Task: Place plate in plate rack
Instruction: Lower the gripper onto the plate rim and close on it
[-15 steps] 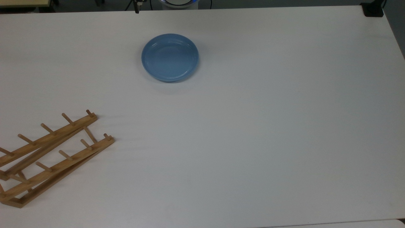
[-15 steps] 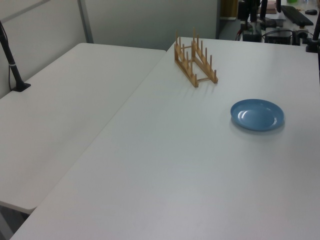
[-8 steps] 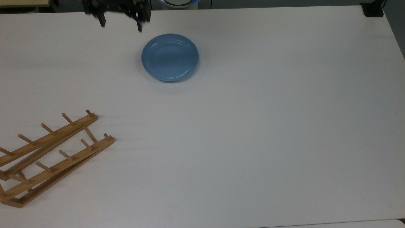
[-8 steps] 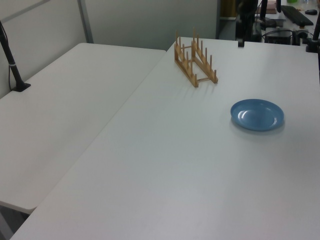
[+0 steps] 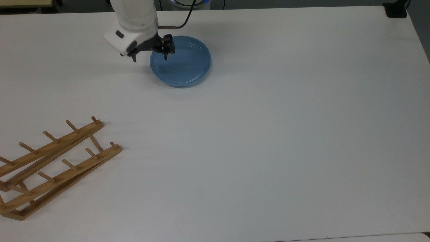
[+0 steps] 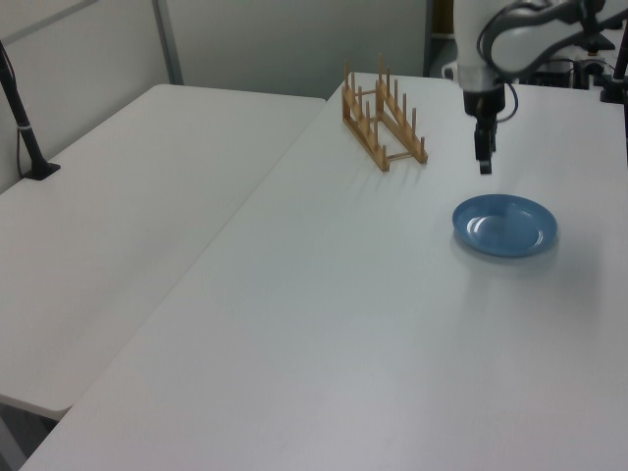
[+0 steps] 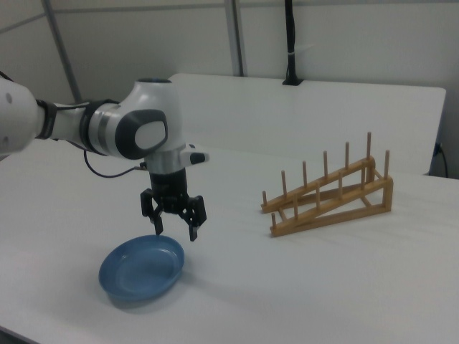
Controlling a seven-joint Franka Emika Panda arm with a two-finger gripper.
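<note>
Landmark: the plate [image 5: 180, 61], lying flat on the table [image 5: 268, 134].

The gripper [image 5: 149, 57] hangs above the plate's rim on the top view's left side, clear of the table, with 1 finger over the plate's inside and the other outside its edge. In the right view the gripper [image 7: 174, 226] stands over the plate's [image 7: 142, 267] far right edge.

The plate rack [image 5: 53, 164] rests on the same table, well apart from the plate, toward the top view's lower left. In the left view the plate rack [image 6: 383, 123] sits behind and to the left of the plate [image 6: 504, 225].
</note>
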